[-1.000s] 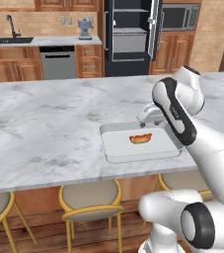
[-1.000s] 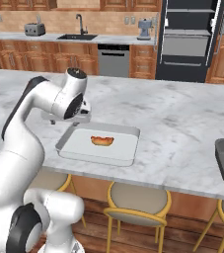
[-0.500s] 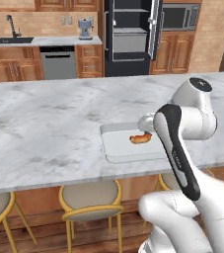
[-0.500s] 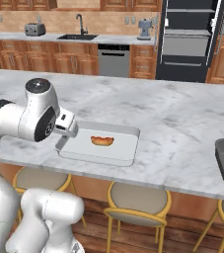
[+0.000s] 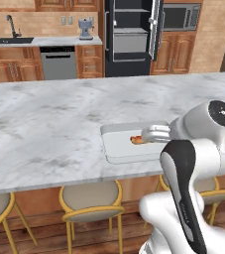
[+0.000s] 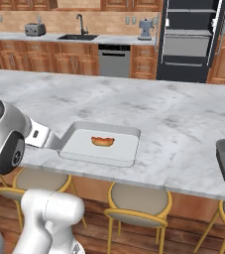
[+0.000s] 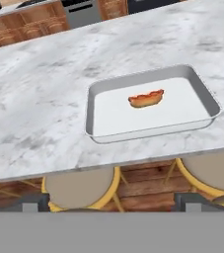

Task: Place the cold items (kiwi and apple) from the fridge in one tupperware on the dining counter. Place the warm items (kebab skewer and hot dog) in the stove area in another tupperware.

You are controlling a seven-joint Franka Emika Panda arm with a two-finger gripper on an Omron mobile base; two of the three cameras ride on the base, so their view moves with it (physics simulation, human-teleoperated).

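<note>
On counter: hot dog (image 7: 146, 99) unmoved in tupperware (image 7: 97, 92) | arm pulled back | jaws apart, empty

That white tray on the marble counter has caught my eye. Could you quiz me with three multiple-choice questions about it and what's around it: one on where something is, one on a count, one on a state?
1. Where is the hot dog?
A. Inside the tupperware
B. On bare counter beside it
C. On a stool

2. How many food items lie in that tupperware?
A. None
B. One
C. Three

3. How do the jaws of the gripper stand?
A. Shut on the hot dog
B. Shut on nothing
C. Open, holding nothing

Answers:
1. A, since the hand view shows it lying on the floor of the container, within its walls.
2. B, since the hot dog is the single item inside.
3. C, since the two dark fingertips sit far apart at the bottom of the hand view, with nothing between them.
</note>
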